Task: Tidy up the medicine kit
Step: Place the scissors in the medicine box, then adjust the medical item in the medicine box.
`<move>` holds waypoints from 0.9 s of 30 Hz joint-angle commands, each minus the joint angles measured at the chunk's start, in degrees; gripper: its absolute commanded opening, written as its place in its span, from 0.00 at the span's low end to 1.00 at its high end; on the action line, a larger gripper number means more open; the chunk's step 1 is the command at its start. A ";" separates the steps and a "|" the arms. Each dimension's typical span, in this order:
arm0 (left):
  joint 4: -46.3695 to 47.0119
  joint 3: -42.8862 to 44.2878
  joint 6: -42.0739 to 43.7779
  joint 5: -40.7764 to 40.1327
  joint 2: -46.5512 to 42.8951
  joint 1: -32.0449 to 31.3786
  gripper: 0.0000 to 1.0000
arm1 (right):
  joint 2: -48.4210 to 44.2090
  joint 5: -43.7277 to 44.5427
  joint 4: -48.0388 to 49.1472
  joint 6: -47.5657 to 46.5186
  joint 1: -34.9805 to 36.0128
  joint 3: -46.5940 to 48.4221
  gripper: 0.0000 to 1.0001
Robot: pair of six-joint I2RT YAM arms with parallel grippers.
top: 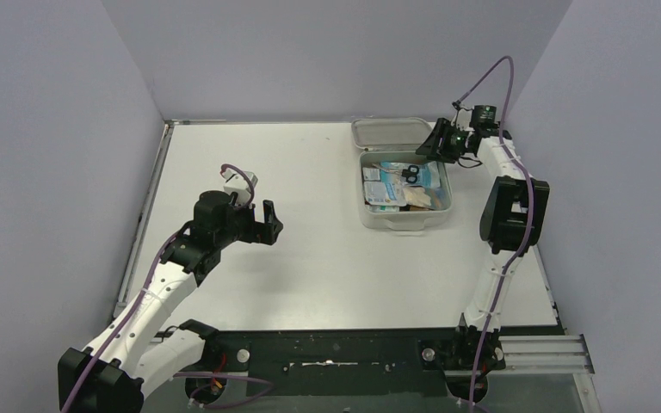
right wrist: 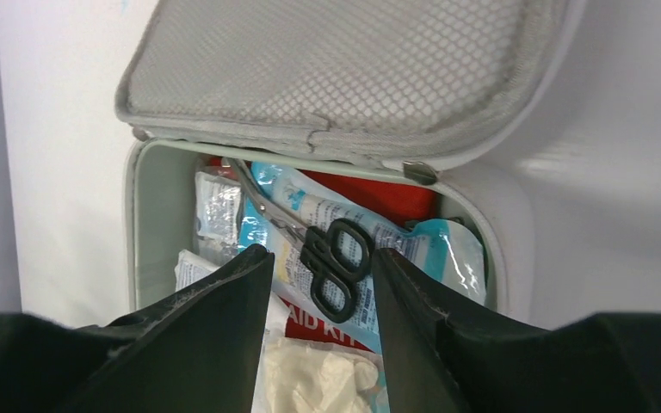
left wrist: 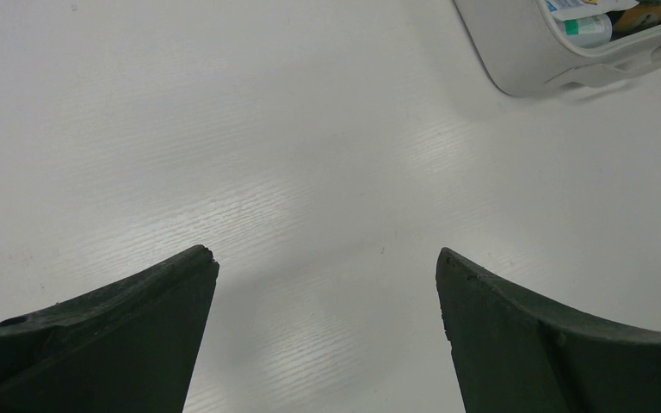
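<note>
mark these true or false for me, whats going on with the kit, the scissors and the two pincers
1. The medicine kit has its lid open. True.
2. The left pincer holds a pair of scissors. False: it is open and empty above the bare table.
3. Black-handled scissors lie on the packets inside the kit. True.
4. The right pincer is shut on the kit's lid. False: its fingers are apart, hanging over the kit's contents and gripping nothing.
5. The inside of the lid carries a mesh pocket. True.
</note>
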 commanded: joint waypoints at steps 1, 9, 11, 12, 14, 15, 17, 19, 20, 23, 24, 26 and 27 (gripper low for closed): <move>1.39 0.65 0.45 1.03 -0.94 0.40 0.97 | -6.45 7.43 -2.04 0.97 1.56 -0.81 0.46; 1.82 0.44 0.36 2.23 -1.18 0.31 0.97 | -16.64 19.09 -4.96 2.35 6.50 -10.58 0.21; 1.86 0.47 0.36 2.50 -1.17 0.31 0.97 | -18.88 21.16 -5.94 2.44 8.21 -13.30 0.16; 1.84 0.40 0.36 2.53 -1.16 0.31 0.97 | -20.04 22.07 -6.45 2.51 9.07 -14.60 0.14; 1.86 0.43 0.34 2.71 -1.34 0.31 0.97 | -22.12 23.56 -7.06 2.53 10.49 -18.03 0.12; 1.91 0.39 0.31 2.78 -1.37 0.31 0.97 | -23.12 24.22 -7.25 2.48 11.34 -19.39 0.12; 1.90 0.38 0.36 2.86 -1.44 0.31 0.97 | -24.83 25.32 -7.79 2.43 12.08 -21.98 0.11; 1.97 0.29 0.28 3.08 -1.32 0.31 0.97 | -26.40 26.12 -7.77 2.28 12.46 -24.20 0.11; 2.07 0.24 0.27 3.13 -1.33 0.31 0.97 | -27.05 26.61 -7.72 2.27 12.55 -25.15 0.11; 2.10 0.26 0.27 3.20 -1.08 0.31 0.97 | -27.97 26.88 -7.31 2.11 12.67 -27.18 0.10; 2.10 0.22 0.27 3.20 -1.01 0.31 0.97 | -28.00 26.87 -6.98 2.08 12.70 -27.80 0.10; 2.07 0.28 0.27 3.16 -0.93 0.31 0.97 | -27.79 26.95 -6.04 2.04 12.82 -29.06 0.09; 2.05 0.29 0.27 3.10 -0.88 0.31 0.97 | -27.56 26.96 -5.59 2.04 12.92 -29.72 0.09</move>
